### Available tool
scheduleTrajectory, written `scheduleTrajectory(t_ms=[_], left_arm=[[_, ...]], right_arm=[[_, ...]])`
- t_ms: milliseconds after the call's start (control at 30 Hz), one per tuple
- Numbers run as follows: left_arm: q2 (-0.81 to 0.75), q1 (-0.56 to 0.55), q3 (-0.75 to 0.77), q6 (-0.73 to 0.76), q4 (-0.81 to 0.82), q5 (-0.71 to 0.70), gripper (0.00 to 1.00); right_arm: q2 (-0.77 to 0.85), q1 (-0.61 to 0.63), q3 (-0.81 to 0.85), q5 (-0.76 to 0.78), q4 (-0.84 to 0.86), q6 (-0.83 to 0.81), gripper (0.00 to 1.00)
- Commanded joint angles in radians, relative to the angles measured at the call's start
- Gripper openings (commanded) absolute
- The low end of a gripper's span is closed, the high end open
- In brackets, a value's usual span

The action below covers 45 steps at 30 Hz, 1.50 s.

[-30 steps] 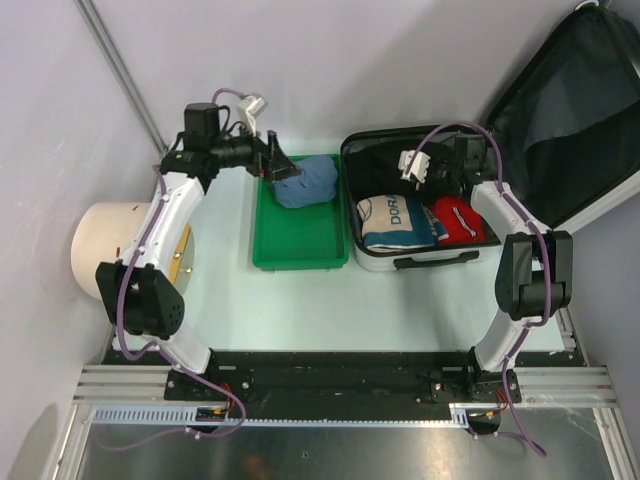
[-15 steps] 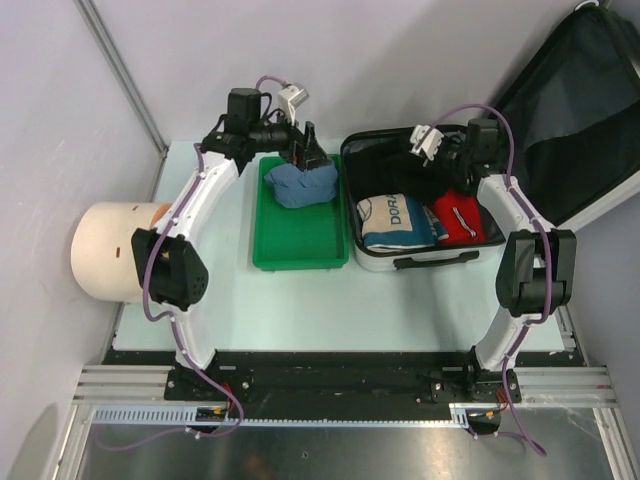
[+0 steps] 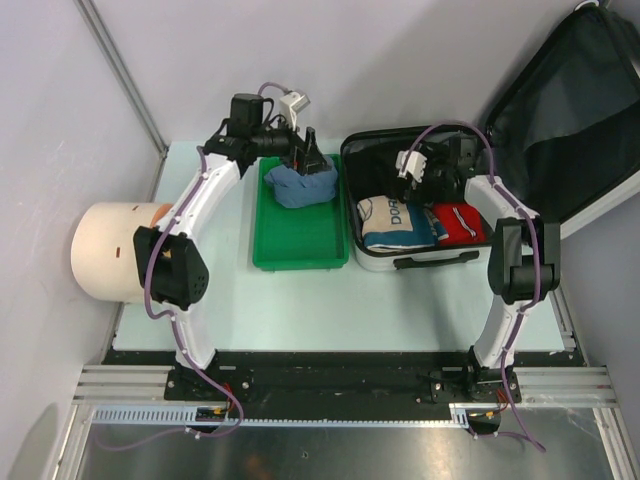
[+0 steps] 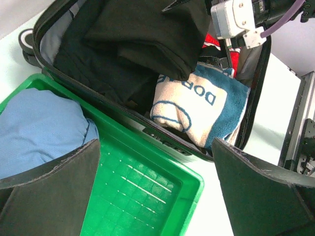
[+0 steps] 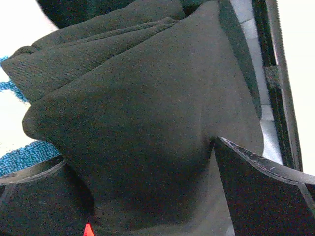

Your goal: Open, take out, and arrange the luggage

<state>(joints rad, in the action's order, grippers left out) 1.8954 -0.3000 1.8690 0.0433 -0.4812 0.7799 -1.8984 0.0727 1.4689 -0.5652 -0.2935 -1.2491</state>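
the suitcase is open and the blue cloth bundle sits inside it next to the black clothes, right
Not quite: the suitcase is open, but the blue cloth bundle sits in the green tray beside it, not inside next to the black clothes. The top view shows this.

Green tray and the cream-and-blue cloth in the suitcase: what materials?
Green tray: looks like moulded plastic, semi-glossy, with a rigid rim and a gridded floor that catches highlights. Cream-and-blue cloth: probably terry towelling, matte, with a fuzzy pile and soft folded edges. The fibre itself cannot be told.
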Motion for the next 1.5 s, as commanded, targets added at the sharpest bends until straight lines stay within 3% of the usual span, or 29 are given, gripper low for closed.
scheduleTrajectory(t_ms=[0,467,567,800,1100,1467], left_arm=[[-0.068,-0.001,-0.024,0.027,0.010,0.004,0.99],[-0.099,0.007,-0.068,0.023,0.010,0.016,1.00],[-0.108,0.010,-0.082,0.026,0.010,0.019,1.00],[-0.114,0.016,-0.110,0.029,0.010,0.024,1.00],[-0.102,0.027,-0.102,0.023,0.009,0.044,1.00],[-0.093,0.035,-0.106,0.001,0.010,0.055,1.00]], right_arm=[[-0.043,0.006,0.014,0.025,-0.029,-0.090,1.00],[-0.110,-0.027,0.057,0.051,-0.163,-0.433,1.00],[-0.116,-0.046,0.171,0.007,-0.335,-0.428,1.00],[-0.125,-0.113,0.326,-0.078,-0.505,-0.440,1.00],[-0.146,-0.111,0.315,-0.058,-0.622,-0.506,1.00],[-0.203,-0.042,0.220,-0.004,-0.372,-0.470,1.00]])
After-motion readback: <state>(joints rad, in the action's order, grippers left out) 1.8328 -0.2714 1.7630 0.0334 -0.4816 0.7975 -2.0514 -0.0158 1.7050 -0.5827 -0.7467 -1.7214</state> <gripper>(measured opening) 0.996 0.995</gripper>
